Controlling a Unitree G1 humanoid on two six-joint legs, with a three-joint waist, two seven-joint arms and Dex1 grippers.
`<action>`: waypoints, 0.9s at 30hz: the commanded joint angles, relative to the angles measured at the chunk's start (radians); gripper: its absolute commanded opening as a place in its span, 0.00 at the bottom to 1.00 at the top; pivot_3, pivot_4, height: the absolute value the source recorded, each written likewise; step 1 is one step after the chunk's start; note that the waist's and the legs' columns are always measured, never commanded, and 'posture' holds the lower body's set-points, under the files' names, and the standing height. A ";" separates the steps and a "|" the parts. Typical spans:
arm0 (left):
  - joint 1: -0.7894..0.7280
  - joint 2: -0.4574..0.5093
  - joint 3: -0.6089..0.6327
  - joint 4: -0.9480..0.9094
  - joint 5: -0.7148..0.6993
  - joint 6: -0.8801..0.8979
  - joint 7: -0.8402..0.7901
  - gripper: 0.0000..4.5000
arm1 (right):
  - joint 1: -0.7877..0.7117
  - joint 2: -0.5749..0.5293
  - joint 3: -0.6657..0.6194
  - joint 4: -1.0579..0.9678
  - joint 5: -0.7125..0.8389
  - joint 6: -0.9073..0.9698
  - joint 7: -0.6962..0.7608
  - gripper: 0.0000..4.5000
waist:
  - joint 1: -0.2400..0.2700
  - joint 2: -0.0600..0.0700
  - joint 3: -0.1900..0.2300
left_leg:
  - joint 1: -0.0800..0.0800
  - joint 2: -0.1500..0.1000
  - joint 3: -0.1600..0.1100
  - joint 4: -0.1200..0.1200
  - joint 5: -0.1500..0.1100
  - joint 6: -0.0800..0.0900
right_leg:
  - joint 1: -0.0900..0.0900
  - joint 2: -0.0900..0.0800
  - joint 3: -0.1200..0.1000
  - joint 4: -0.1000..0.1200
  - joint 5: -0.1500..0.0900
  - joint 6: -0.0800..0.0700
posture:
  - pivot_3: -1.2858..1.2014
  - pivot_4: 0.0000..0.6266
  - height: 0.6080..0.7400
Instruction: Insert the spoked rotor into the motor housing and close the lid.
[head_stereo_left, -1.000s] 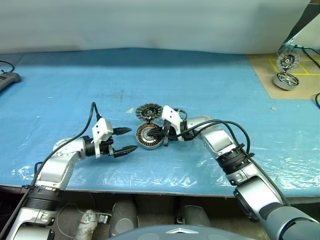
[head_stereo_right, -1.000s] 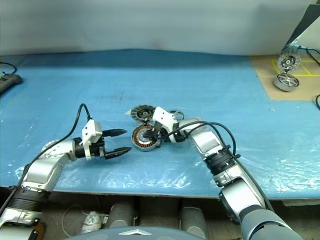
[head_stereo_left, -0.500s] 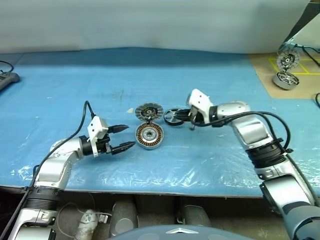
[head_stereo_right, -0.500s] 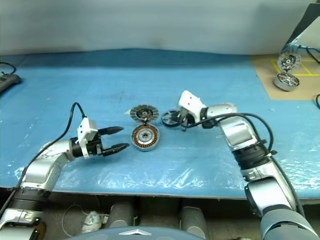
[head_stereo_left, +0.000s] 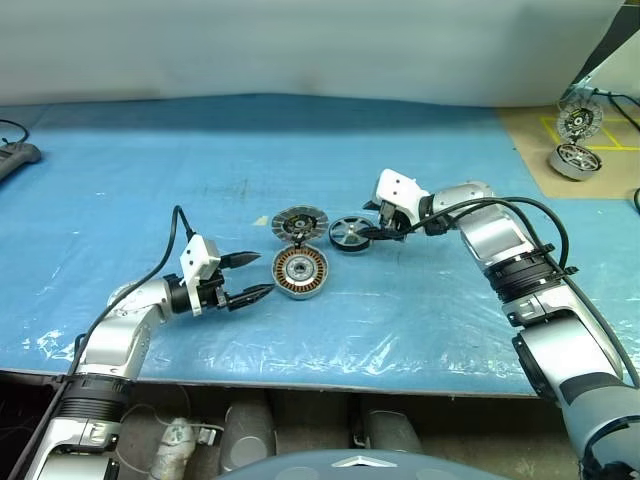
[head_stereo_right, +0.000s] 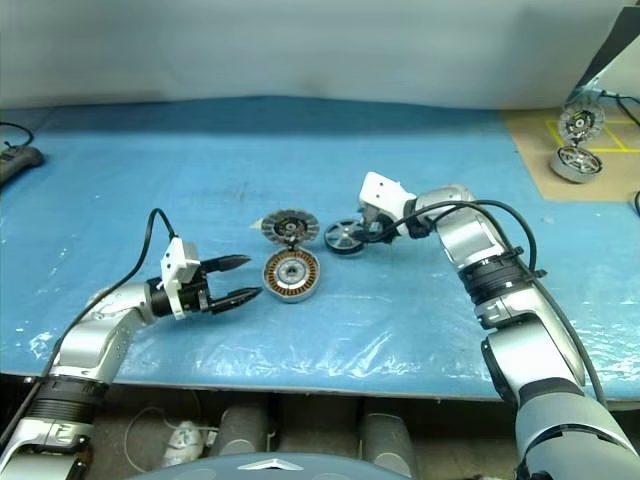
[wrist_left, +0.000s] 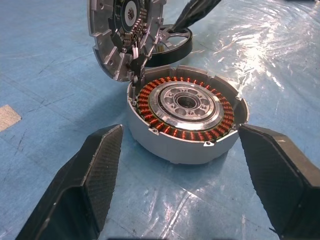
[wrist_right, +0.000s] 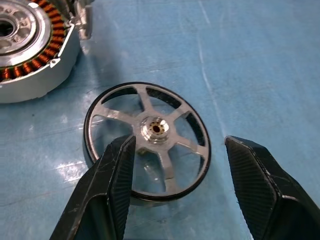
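Black right gripper apart over spoked rotor, rim partly hidden; left gripper apart.

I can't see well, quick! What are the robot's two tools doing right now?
Left tool: open, holding nothing, facing the motor cup.
Right tool: open, holding nothing, over the spoked wheel.

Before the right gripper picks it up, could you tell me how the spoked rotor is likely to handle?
The spoked rotor looks rigid, all metal spokes and hub, so it probably won't flex. It lies flat on the blue sheet, so rolling seems unlikely unless stood on edge. Its thin rim and shiny finish may slip between the right gripper and its open fingers.
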 joint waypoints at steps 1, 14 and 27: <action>0.007 -0.001 0.004 -0.037 -0.001 -0.012 0.007 0.88 | -0.050 0.010 0.000 0.029 -0.014 -0.053 0.035 0.67 | 0.000 0.000 0.000 | 0.000 0.000 0.000 0.000 0.000 0.000 | 0.000 0.000 0.000 0.000 0.000 0.000 | 0.52 0.24 1.00; 0.026 0.003 0.001 -0.048 0.011 -0.018 0.009 0.88 | -0.057 0.071 0.052 0.180 -0.132 -0.197 0.048 0.67 | 0.000 0.000 0.000 | 0.000 0.000 0.000 0.002 0.000 0.000 | 0.000 0.000 0.000 0.001 0.000 0.000 | 0.52 0.24 1.00; 0.000 -0.007 0.009 -0.045 -0.004 -0.021 0.013 0.88 | 0.085 0.053 -0.049 -0.066 -0.065 -0.038 0.041 0.30 | 0.000 -0.001 0.000 | 0.002 0.001 0.000 0.002 -0.001 -0.001 | 0.001 0.000 0.000 0.002 0.000 0.000 | 0.52 0.24 1.00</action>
